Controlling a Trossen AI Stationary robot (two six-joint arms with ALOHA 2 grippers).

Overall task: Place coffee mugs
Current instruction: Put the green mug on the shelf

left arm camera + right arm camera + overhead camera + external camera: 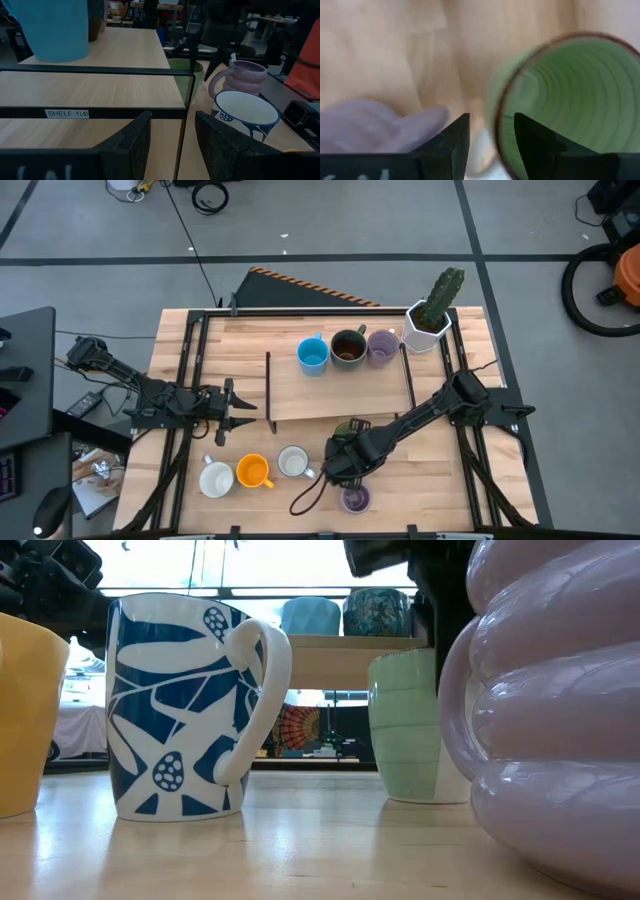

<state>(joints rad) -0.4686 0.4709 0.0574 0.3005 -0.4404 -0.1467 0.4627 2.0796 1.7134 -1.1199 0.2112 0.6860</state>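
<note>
The green mug (570, 100) stands upright on the table (300, 850), seen from the side as the green mug (405, 725). My right gripper (491, 117) hangs over it, open, one finger inside the rim and one outside. In the high view my right gripper (340, 458) hides that mug. A ribbed purple mug (355, 498) stands just nearer. White mug (293, 462), orange mug (253, 471) and white-and-blue mug (215, 478) line the near edge. Blue (313, 355), dark brown (348, 347) and purple (382, 347) mugs sit on the shelf. My left gripper (240, 402) waits, open, at the shelf's left end. My right gripper comes from above, pointing down, with the green mug's rim (496, 127) between its two fingers. I cannot tell whether either finger touches the wall. The mug's base rests on the table.
A low wooden shelf (300, 395) with a black frame spans the table's middle. The white cactus pot (428, 325) stands at its far right corner. A black cable (305, 498) loops near the purple mug. Bare wood lies to the right of the near mugs.
</note>
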